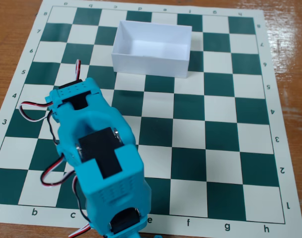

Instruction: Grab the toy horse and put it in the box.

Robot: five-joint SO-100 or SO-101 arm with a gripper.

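The white open-topped box point(150, 66) stands on the far middle of the chessboard, and what shows of its inside is bare. My turquoise arm point(98, 148) reaches from the near edge over the board's left side. Its wrist end point(73, 95) hangs over the squares near row 4, well to the left of and nearer than the box. The gripper's fingers are hidden under the wrist, so I cannot tell how the jaws stand. No toy horse shows in the fixed view; the arm may be covering it.
A green-and-white chessboard mat point(220, 144) lies on a wooden table point(289, 54). Red, white and black servo wires point(34, 106) loop out to the left of the arm.
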